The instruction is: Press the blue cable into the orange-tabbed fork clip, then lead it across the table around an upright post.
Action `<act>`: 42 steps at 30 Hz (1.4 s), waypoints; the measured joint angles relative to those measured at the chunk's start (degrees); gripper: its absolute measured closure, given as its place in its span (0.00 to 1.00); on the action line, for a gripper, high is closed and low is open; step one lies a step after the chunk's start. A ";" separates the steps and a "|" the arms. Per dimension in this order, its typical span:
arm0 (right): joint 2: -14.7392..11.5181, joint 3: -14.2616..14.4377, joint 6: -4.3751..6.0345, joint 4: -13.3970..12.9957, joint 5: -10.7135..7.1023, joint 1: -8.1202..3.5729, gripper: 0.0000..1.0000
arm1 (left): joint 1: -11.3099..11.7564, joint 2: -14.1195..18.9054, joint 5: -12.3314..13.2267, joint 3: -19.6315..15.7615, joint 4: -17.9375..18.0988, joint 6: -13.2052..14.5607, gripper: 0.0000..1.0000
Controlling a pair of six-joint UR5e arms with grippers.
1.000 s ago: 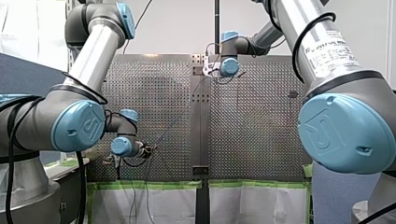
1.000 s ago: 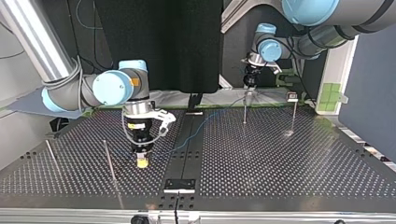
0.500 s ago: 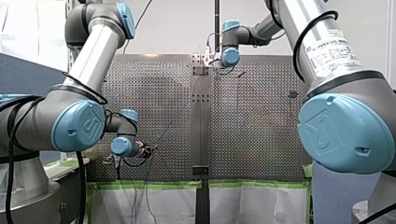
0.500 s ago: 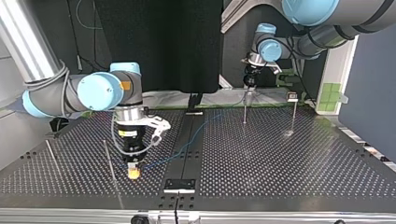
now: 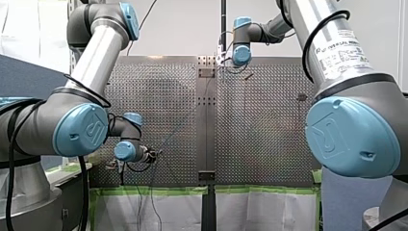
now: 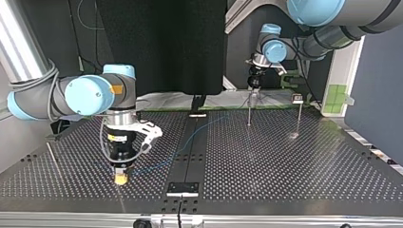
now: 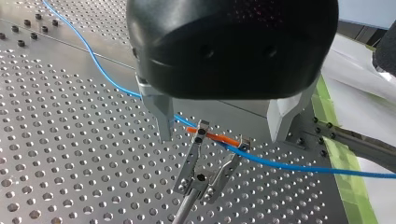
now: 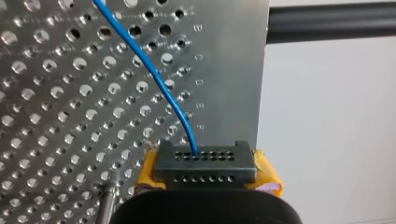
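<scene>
The blue cable (image 7: 299, 165) lies across the two prongs of the orange-tabbed fork clip (image 7: 205, 158), which tops a thin post. My left gripper (image 7: 219, 137), black with metal fingers, hangs open over the clip, one finger on each side. In the top view it is at the far right (image 6: 254, 89). My right gripper (image 8: 205, 173), with yellow pads, is shut on the black connector block (image 8: 205, 161) at the cable's end. It stands low near the table's near edge (image 6: 120, 178), beside an upright post (image 6: 111, 159). The cable (image 6: 190, 137) trails from it towards the clip.
Further upright posts stand at the top view's far left (image 6: 52, 159) and right (image 6: 299, 116), the right one with a small cap. A black strip (image 6: 190, 156) runs down the middle of the perforated table. Green tape edges the table's far side (image 7: 336, 158).
My right gripper has moved towards the top view's left and near edge, drawing the cable's end with it. My left gripper has stayed open over the clip.
</scene>
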 joint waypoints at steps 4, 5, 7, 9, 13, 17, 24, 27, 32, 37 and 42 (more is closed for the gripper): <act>-0.05 -0.16 0.02 0.24 0.29 -0.44 1.00 | 0.00 0.00 -0.01 0.00 0.04 -0.03 0.00; -0.07 -0.18 0.04 0.28 0.32 -0.56 1.00 | 0.00 0.00 -0.03 0.00 0.07 -0.03 0.00; -0.09 -0.20 0.06 0.37 0.36 -0.84 1.00 | -0.03 0.00 -0.05 0.01 0.07 -0.01 0.00; -0.11 -0.21 0.07 0.48 0.40 -1.10 1.00 | -0.07 0.00 -0.06 0.02 0.07 -0.01 0.00; -0.20 -0.23 0.08 0.62 0.82 -1.72 1.00 | -0.12 0.00 -0.08 0.00 0.09 0.03 0.00; -0.26 -0.30 0.08 0.65 1.16 -2.31 1.00 | -0.16 0.00 -0.08 -0.02 0.08 0.05 0.00; -0.31 -0.65 0.08 0.90 1.34 -3.37 1.00 | -0.18 0.00 -0.08 0.00 0.11 0.13 0.00; -0.34 -0.76 0.03 0.96 1.37 -3.79 1.00 | -0.19 0.00 -0.08 -0.01 0.12 0.17 0.00; -0.35 -0.81 -0.07 0.99 1.43 -4.47 1.00 | -0.23 0.00 -0.09 0.01 0.12 0.22 0.00; -0.36 -0.84 -0.12 1.04 1.44 -5.23 1.00 | -0.26 0.00 -0.09 0.00 0.16 0.23 0.00; -0.36 -0.84 -0.17 1.08 1.44 -5.90 1.00 | -0.33 0.00 -0.12 0.01 0.20 0.29 0.00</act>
